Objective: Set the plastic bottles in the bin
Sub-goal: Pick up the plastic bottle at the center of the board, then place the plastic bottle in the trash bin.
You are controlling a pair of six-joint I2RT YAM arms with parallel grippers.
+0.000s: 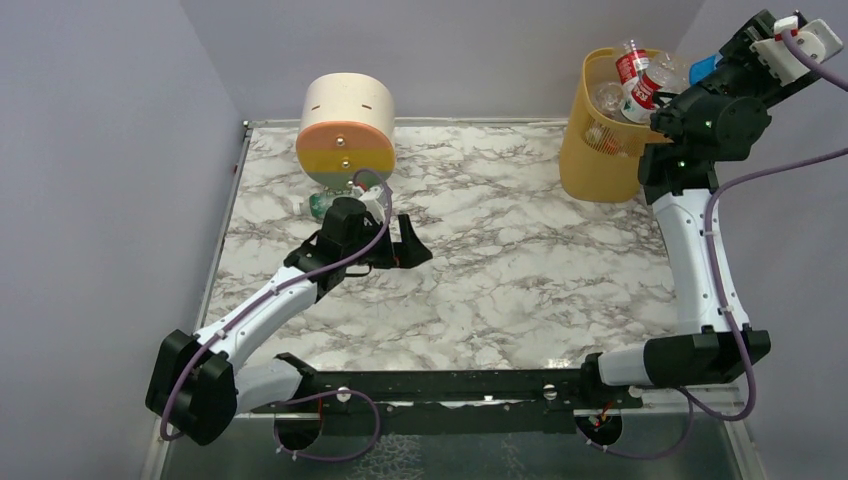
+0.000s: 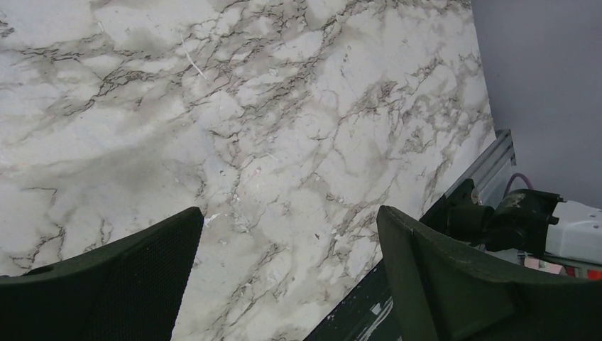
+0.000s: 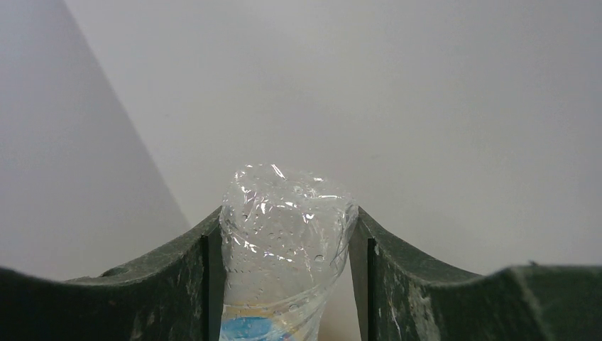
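Since the clear blue-labelled bottle (image 3: 284, 206) sits pinched in the closed right tool (image 3: 286, 234) up at the bin (image 1: 592, 160), whose bottles (image 1: 640, 80) already heap above the rim, releasing it could bounce it off the pile onto the tabletop (image 1: 520, 260); the left tool (image 2: 291, 220) gapes wide, empty.

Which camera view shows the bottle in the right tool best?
The right wrist view: the crumpled clear bottle with a blue label sits between the fingers of the right tool. The top external view shows only a small blue part, likely its label, near the rim of the bin. The left wrist view shows nothing of it.
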